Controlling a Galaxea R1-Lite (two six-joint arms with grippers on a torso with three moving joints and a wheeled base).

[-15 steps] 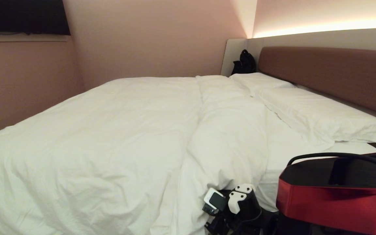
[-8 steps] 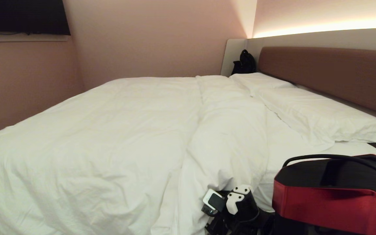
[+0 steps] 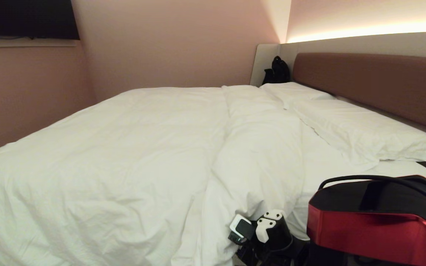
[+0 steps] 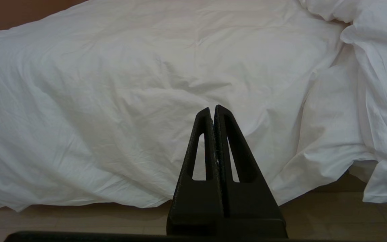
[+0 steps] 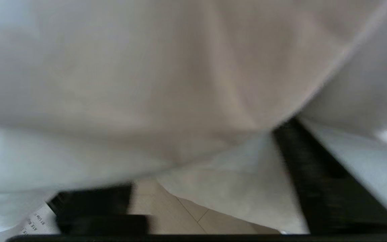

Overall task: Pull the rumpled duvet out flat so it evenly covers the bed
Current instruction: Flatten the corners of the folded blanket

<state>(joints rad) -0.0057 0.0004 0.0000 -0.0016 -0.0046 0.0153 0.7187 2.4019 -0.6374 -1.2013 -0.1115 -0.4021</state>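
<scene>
The white duvet point(image 3: 124, 155) covers most of the bed point(image 3: 364, 85) and bunches in a puffy ridge point(image 3: 261, 155) short of the pillows point(image 3: 364, 133), leaving a strip of sheet point(image 3: 324, 162) bare. My right arm's wrist point(image 3: 268, 232) sits at the duvet's near edge, its fingers hidden under the cloth there. In the right wrist view my right gripper point(image 5: 193, 158) is open, with duvet cloth point(image 5: 146, 67) draped over and between its fingers point(image 5: 328, 188). My left gripper point(image 4: 213, 109) is shut and empty, held off the duvet's hanging side point(image 4: 113, 84).
A red and black part of the robot point(image 3: 375, 221) fills the near right. A black bag point(image 3: 277, 70) stands in the far corner by the headboard. A dark screen point(image 3: 28, 18) hangs on the left wall. Pale floor point(image 4: 79, 218) runs below the duvet's hem.
The red and black part has edged a little to the left, and the right wrist has sunk slightly at the duvet's edge. The duvet lies as before.
</scene>
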